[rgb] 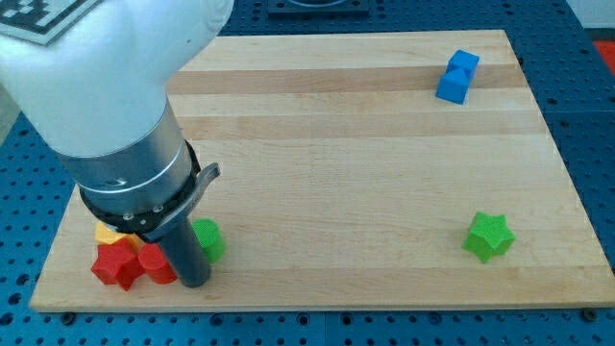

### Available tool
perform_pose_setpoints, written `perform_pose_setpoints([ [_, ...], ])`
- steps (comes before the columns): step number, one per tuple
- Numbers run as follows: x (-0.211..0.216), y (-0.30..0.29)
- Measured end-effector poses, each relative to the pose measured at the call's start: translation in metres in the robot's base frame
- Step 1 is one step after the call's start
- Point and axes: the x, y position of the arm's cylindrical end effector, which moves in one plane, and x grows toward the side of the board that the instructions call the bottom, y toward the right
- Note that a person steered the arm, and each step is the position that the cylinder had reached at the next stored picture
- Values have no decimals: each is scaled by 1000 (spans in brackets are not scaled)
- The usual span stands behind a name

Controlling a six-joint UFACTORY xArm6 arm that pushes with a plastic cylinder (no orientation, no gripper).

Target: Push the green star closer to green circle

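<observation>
The green star [489, 236] lies near the view's bottom right of the wooden board [365, 144]. The green circle [209, 239] lies near the view's bottom left, partly hidden by my rod. My tip [193, 284] rests on the board right beside the green circle, at its left and lower side, far from the green star. The arm's large white and grey body covers the view's upper left.
Two red blocks [117, 265] [156, 263] lie just left of my tip, with a yellow block [109, 234] behind them, mostly hidden by the arm. Two blue blocks lie near the view's top right. The board's bottom edge is close below my tip.
</observation>
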Motion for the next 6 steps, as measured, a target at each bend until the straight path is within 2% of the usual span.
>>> perform_pose_setpoints([
  [1,21,32],
  [2,21,37],
  [3,21,81],
  [6,19,348],
])
